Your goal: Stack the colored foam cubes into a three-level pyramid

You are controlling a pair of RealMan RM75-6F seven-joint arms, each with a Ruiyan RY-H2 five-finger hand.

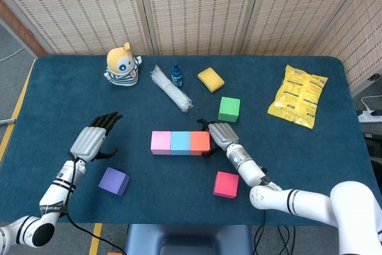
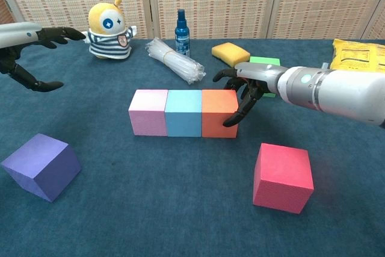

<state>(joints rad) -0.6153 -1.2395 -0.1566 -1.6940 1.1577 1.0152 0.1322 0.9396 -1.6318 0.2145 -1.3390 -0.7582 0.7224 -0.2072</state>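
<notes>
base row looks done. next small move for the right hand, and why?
Probably lift the right hand off the orange cube and reach for the green cube just behind it. Pink, blue and orange sit flush in a row, and the hand holds nothing.

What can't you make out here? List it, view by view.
- Chest view: most of the green cube is hidden behind the right hand.
- Chest view: the yellow snack bag is cut off by the right edge.
- Both views: whether the right hand's fingertips touch the orange cube cannot be told.
- Both views: the blue spray bottle label is too small to read.
- Chest view: the left hand is cut by the left edge.
</notes>
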